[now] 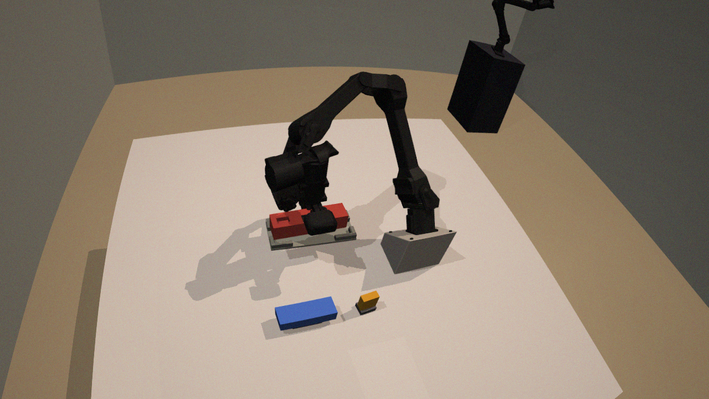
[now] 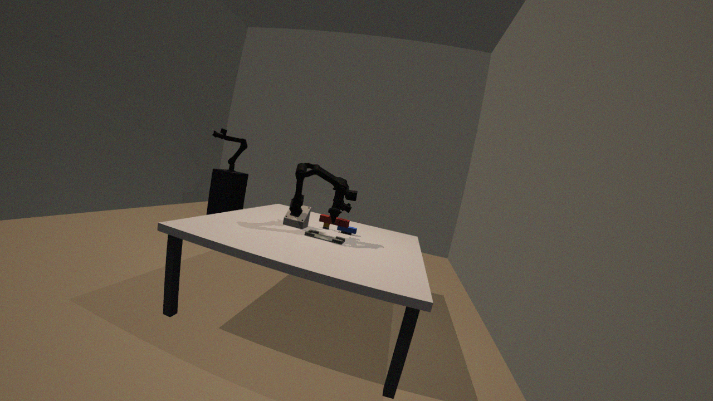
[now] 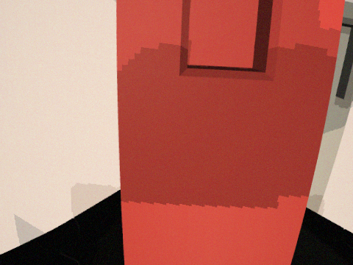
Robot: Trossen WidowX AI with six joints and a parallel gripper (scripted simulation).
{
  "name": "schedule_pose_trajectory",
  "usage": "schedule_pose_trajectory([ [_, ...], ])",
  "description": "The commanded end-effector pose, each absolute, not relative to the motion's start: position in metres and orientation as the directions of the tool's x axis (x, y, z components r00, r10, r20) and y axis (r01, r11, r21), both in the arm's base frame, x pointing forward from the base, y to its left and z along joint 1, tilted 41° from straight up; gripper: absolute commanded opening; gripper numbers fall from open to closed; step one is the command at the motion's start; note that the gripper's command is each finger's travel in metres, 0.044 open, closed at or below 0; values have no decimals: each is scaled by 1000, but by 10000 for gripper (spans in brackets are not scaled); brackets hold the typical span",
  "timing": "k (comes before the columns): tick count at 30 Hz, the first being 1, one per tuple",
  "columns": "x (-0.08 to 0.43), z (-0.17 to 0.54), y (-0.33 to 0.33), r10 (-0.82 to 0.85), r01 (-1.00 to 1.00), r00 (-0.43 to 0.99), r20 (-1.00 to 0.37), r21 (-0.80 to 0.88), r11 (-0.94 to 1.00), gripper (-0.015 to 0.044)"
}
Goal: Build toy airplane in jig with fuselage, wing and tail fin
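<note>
My gripper (image 1: pixel 319 219) (image 2: pixel 333 219) (image 3: pixel 201 196) is shut on the middle of the red fuselage (image 1: pixel 288 228) (image 2: pixel 342 223) (image 3: pixel 220 147). The fuselage is level, with its socket side up. In the exterior view it hangs in the air, with a gap between it and the grey-green jig (image 1: pixel 315 242) (image 2: pixel 323 238) (image 3: pixel 332 123). In the top view it overlaps the jig. The blue wing (image 1: pixel 306 311) (image 2: pixel 347 229) lies on the table. The yellow tail fin (image 1: pixel 368 300) (image 2: pixel 326 225) stands upright beside it. The fuselage's tail socket is clearly visible.
The arm's grey base block (image 1: pixel 419 250) (image 2: pixel 296 220) stands to the right of the jig in the top view. A second black arm stands on a black pedestal (image 1: pixel 486 89) (image 2: pixel 227 191) beyond the table (image 1: pixel 173 347) (image 2: pixel 279 264).
</note>
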State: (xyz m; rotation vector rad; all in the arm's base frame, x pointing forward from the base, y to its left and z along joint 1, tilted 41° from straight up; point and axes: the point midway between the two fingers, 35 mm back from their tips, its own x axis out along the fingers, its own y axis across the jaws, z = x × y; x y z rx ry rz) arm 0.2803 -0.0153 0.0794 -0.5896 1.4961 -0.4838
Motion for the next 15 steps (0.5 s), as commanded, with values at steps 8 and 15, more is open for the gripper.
schedule_pose_trajectory([
  [8, 273, 91, -50, -642, -38, 39, -766, -643, 765, 0],
  [15, 265, 97, -70, -651, -23, 37, -758, -652, 758, 0],
])
